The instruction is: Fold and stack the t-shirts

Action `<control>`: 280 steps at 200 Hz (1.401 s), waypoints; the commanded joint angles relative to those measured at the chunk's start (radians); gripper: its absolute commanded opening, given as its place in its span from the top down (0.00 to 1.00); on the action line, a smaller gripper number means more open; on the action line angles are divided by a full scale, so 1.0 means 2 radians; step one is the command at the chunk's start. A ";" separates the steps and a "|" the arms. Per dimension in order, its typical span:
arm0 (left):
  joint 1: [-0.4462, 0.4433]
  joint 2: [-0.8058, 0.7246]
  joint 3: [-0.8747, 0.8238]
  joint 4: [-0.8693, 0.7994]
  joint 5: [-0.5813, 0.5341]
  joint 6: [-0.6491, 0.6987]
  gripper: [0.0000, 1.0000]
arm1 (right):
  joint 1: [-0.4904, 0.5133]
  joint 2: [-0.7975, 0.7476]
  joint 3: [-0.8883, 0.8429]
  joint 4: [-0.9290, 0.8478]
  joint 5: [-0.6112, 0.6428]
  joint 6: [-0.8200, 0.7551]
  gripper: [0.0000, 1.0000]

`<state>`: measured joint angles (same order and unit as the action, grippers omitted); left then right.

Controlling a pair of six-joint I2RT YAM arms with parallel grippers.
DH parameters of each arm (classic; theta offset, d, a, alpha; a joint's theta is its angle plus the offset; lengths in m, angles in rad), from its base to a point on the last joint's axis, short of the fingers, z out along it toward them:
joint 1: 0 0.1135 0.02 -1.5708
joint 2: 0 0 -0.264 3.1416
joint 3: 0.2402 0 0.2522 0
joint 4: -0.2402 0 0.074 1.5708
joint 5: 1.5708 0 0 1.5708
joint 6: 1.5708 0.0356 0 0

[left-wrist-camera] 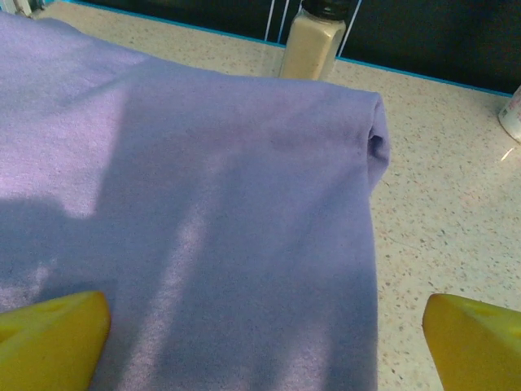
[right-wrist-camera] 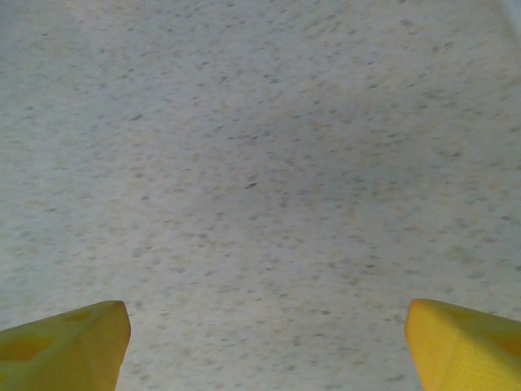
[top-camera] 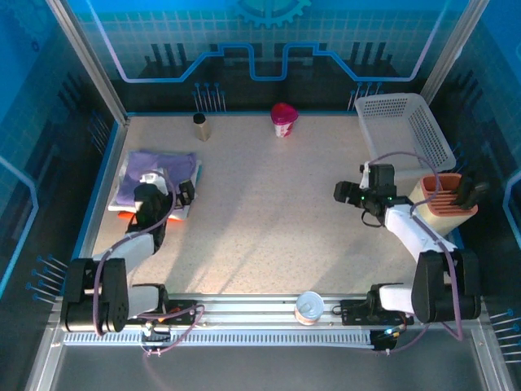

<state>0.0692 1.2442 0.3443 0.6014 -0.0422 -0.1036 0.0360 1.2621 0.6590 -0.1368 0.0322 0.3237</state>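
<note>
Speckled table [top-camera: 269, 220], lavender t-shirt [left-wrist-camera: 203, 204] beneath left hand [left-wrist-camera: 264, 342], fingers apart, right hand [right-wrist-camera: 264, 346] apart too

Orange t-shirt [top-camera: 124, 216] mostly under lavender t-shirt [top-camera: 159, 169]

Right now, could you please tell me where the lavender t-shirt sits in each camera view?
Top external: lavender t-shirt folded at left, mid-height.
Left wrist: lavender t-shirt fills left and centre, its corner upper right.
Right wrist: bare speckled table.
Shared landmark: dark-capped jar behind the shirt.
</note>
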 commanded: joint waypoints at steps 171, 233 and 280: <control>-0.047 0.154 0.008 0.181 -0.104 0.033 0.01 | 0.018 0.138 -0.145 0.543 0.044 -0.162 0.00; -0.047 0.154 0.007 0.183 -0.104 0.034 0.01 | 0.018 0.139 -0.136 0.526 0.058 -0.158 0.00; -0.048 0.155 0.007 0.183 -0.104 0.034 0.01 | 0.019 0.140 -0.133 0.521 0.045 -0.163 0.00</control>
<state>-0.0227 1.5440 0.3481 0.9913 -0.2249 -0.0238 0.0776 1.5387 0.3794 0.8631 0.1417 0.0170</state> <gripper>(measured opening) 0.992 0.996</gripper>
